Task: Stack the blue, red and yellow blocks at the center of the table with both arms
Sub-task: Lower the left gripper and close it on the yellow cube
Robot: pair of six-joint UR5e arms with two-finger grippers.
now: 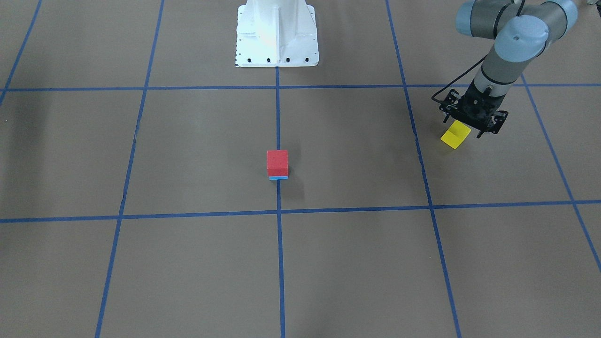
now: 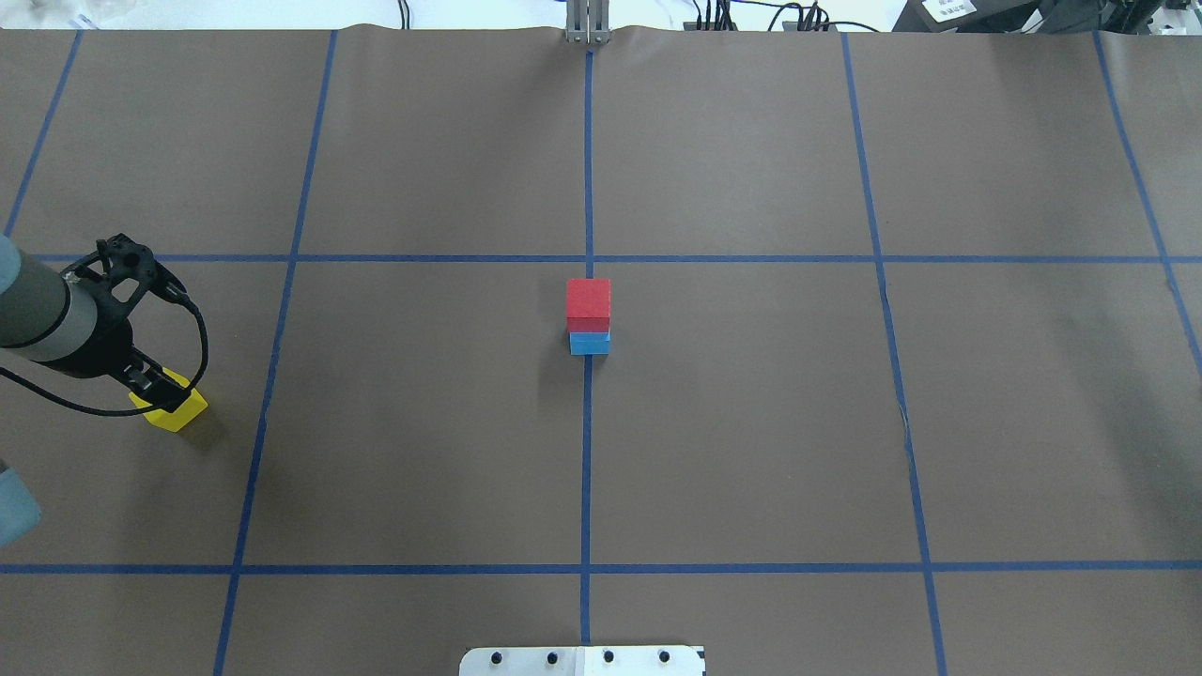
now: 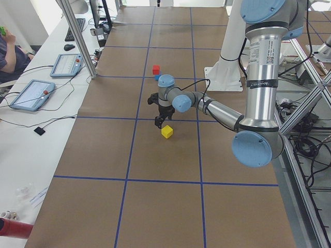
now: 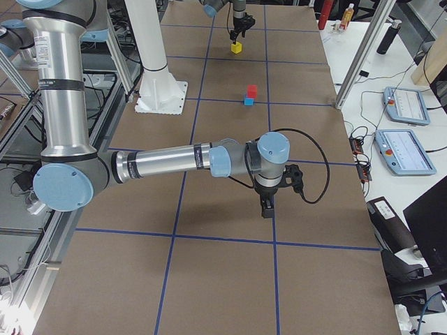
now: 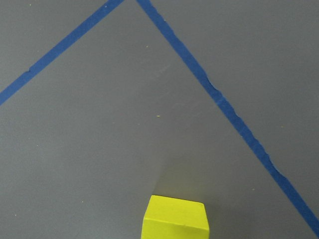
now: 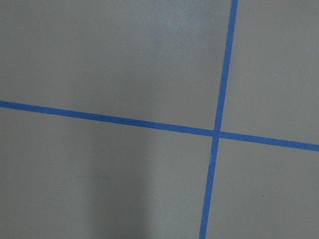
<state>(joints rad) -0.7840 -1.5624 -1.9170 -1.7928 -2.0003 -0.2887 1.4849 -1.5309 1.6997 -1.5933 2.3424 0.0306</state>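
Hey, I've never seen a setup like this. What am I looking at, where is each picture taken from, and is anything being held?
It is a robot with two arms on one white pedestal, at a brown table marked with blue tape. Four pictures come from fixed cameras: facing the robot, looking down from above, and at each table end. Two come from cameras on the wrists. At the centre a red block sits on a blue block. The left end effector hovers over a yellow block on the table, fingers seemingly spread, holding nothing. The right end effector hangs over the table, away from the blocks.
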